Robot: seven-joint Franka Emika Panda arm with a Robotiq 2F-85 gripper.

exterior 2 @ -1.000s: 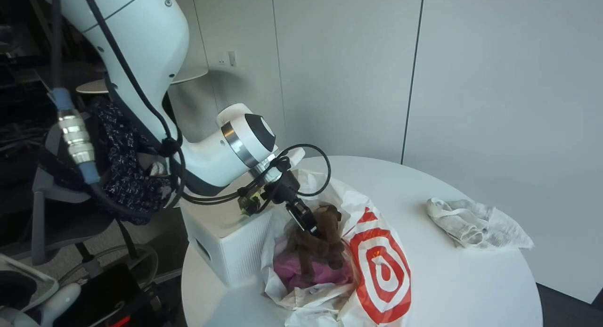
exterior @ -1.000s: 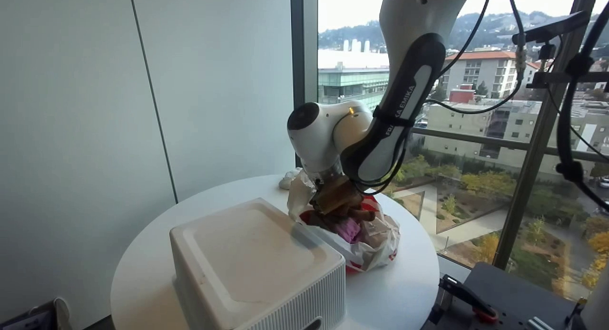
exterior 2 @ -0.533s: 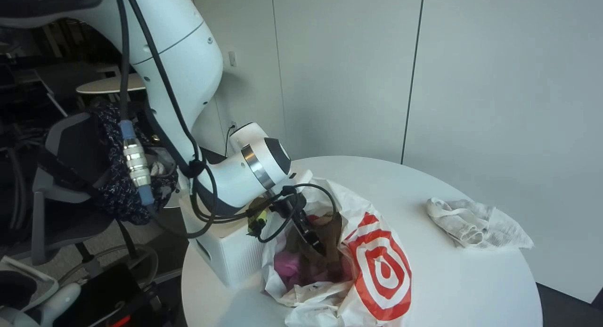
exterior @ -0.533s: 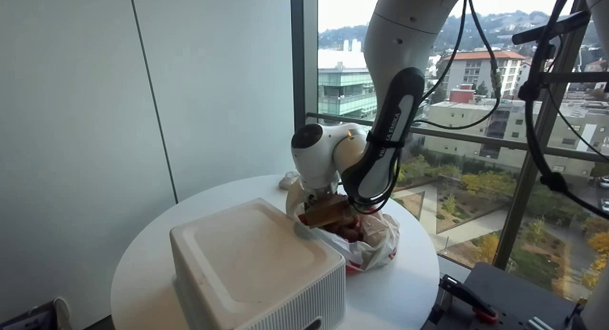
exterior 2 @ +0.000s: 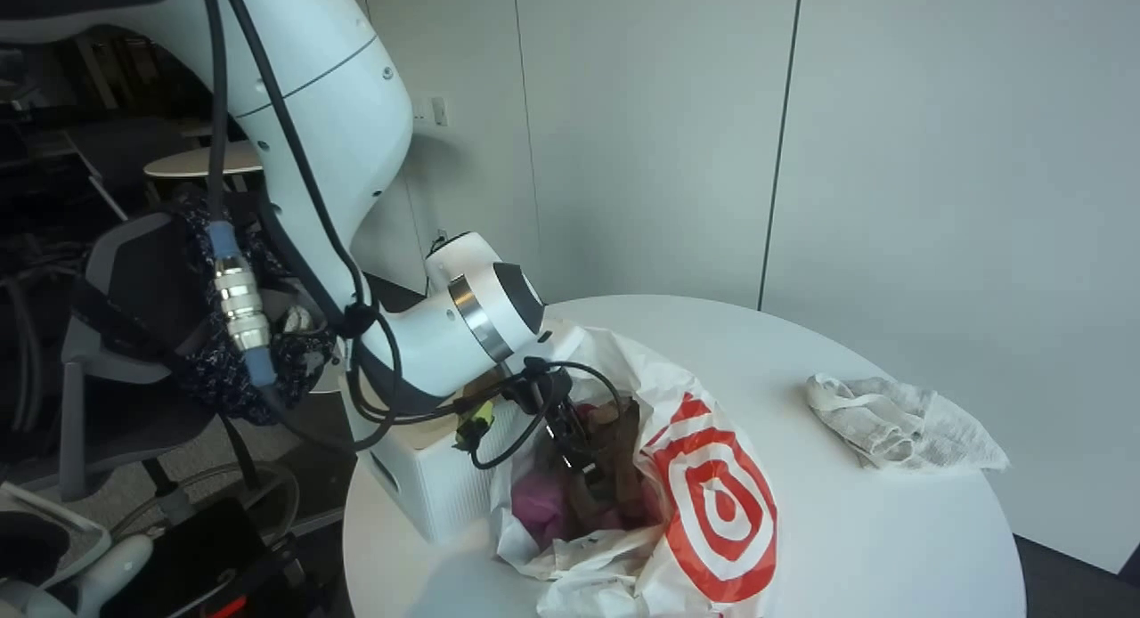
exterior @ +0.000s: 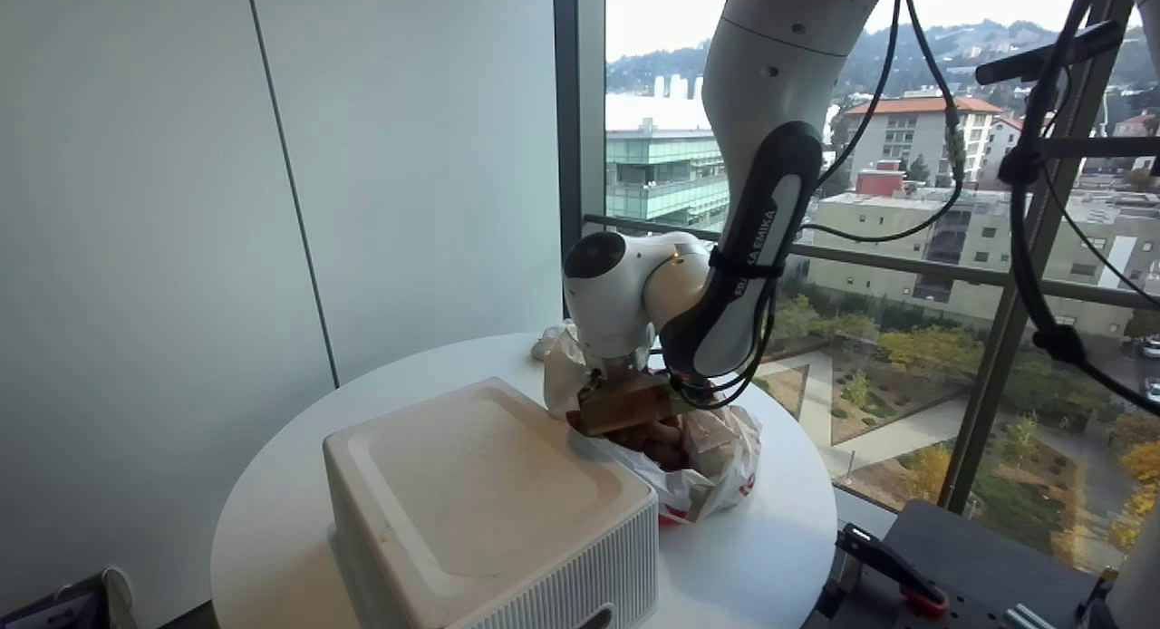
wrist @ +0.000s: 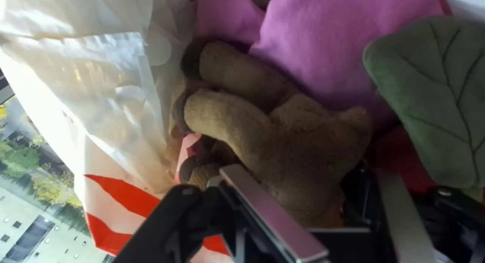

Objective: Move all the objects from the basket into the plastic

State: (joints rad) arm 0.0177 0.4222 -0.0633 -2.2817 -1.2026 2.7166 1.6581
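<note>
A brown plush toy (wrist: pixel 242 115) lies inside the white-and-red plastic bag (exterior 2: pixel 712 475), on top of pink cloth (wrist: pixel 322 47). Reaching down into the bag's mouth is my gripper (wrist: pixel 307 176); its fingers (wrist: pixel 265 210) are spread apart, one on either side of the plush body. Both exterior views show the gripper low in the bag (exterior: pixel 725 466), partly hidden by the wrist and plastic. A green leaf-shaped soft piece (wrist: pixel 435 100) shows at the right of the wrist view. The white ribbed basket (exterior: pixel 489 484) stands beside the bag with a flat, closed face up.
The round white table (exterior 2: pixel 855 529) carries everything. A crumpled pale cloth (exterior 2: pixel 899 422) lies on it, on the bag's far side from the basket. A wall (exterior: pixel 408 158) and a large window bound the table. Loose cables (exterior 2: pixel 383 351) hang along the arm.
The arm came down into the bag with the brown plush, then rose very slightly. The fingers spread apart, and the plush now rests on the pink cloth. Basket and pale cloth stayed put.
</note>
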